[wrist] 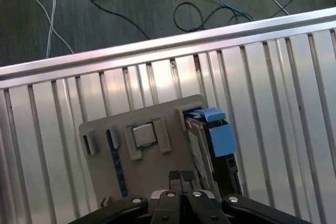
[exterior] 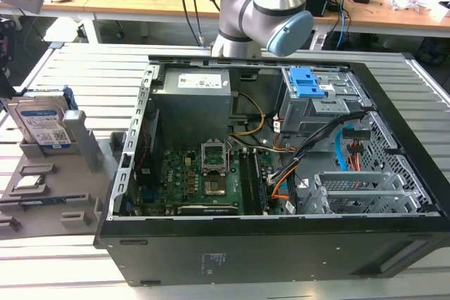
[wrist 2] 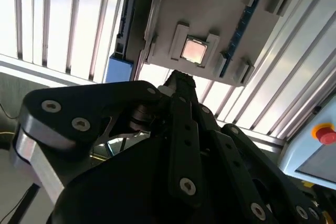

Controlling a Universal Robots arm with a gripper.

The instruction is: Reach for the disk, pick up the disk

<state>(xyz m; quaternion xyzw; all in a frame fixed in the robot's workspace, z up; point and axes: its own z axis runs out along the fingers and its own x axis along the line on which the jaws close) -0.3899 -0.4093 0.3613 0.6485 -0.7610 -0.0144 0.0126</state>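
1. The slatted metal table (wrist: pixel 273 103) spreads out beneath the gripper (wrist: pixel 180 174).
2. The open computer case (exterior: pixel 246 244) sits well aside of the gripper, on the exterior view's right of the holder.
3. The grey holder (wrist: pixel 149 174) lies under the gripper, apart from it.
4. The gripper's black fingers are pressed together, empty, pointing down at the holder.
5. The disk (wrist: pixel 197 145) stands on edge in the holder's side slot, blue frame uppermost. It is below and just aside of the fingertips, untouched.
6. A square processor chip (wrist: pixel 143 135) sits in a holder pocket, below the fingertips, on the side opposite the disk.
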